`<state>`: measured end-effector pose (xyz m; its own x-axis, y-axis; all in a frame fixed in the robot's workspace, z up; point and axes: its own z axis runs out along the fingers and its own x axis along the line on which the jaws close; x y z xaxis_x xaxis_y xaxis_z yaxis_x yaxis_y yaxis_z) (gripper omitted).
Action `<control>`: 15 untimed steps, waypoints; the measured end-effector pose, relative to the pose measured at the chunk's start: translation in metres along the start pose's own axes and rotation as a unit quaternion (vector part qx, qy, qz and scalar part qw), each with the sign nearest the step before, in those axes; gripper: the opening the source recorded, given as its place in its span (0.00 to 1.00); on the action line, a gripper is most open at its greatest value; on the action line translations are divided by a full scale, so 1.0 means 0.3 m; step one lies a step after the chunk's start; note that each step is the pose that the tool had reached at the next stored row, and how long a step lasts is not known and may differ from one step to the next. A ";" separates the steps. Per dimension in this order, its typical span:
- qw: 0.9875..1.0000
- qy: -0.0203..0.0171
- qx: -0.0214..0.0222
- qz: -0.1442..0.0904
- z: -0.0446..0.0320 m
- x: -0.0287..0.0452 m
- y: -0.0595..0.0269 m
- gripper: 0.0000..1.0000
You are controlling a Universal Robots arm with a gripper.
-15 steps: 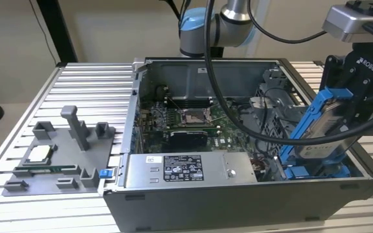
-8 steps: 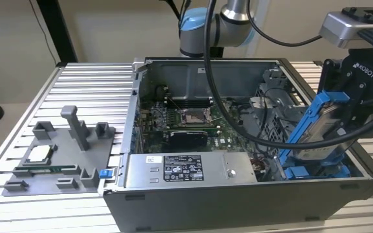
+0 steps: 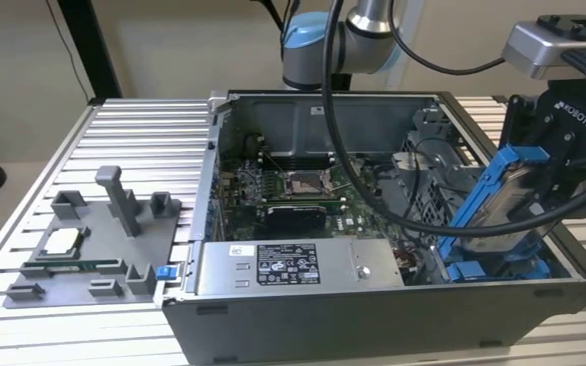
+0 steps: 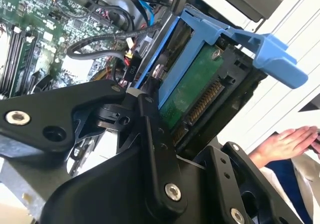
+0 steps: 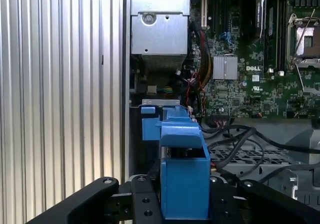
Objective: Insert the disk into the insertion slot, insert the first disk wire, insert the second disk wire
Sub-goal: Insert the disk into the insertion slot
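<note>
My gripper (image 3: 539, 185) is shut on the disk (image 3: 505, 210), a silver drive in a bright blue frame. The disk hangs tilted over the open computer case's corner on the exterior view's right. Its lower end reaches down to the insertion slot (image 3: 481, 271), a grey bay with blue tabs. In the second wrist view the disk's green circuit board (image 4: 192, 89) and bare connector edge face up between my black fingers (image 4: 150, 119). The first wrist view has the blue frame (image 5: 184, 174) end-on, with the slot's blue tab (image 5: 149, 126) just beyond. Loose black cables (image 5: 240, 144) lie beside the bay.
A grey labelled power-supply box (image 3: 293, 267) runs along the case's near wall, and the motherboard (image 3: 293, 191) lies in the middle. A grey fixture (image 3: 89, 244) with parts sits on the ribbed table at the exterior view's left. A person's hand (image 4: 290, 139) is outside the case.
</note>
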<state>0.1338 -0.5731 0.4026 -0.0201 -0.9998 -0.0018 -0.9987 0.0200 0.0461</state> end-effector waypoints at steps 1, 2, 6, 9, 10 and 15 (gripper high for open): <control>1.000 0.000 0.000 0.000 0.003 0.000 0.000 0.00; 1.000 0.000 0.000 0.000 0.006 0.000 0.000 0.00; 1.000 0.000 0.000 0.000 0.025 0.000 -0.001 0.00; 1.000 0.000 0.000 0.000 0.043 0.000 -0.002 0.00; 1.000 0.000 0.000 0.000 0.049 0.000 -0.002 0.00; 1.000 0.000 0.000 0.000 0.079 0.000 -0.004 0.00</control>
<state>0.1339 -0.5731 0.3788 -0.0201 -0.9998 -0.0018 -0.9987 0.0200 0.0461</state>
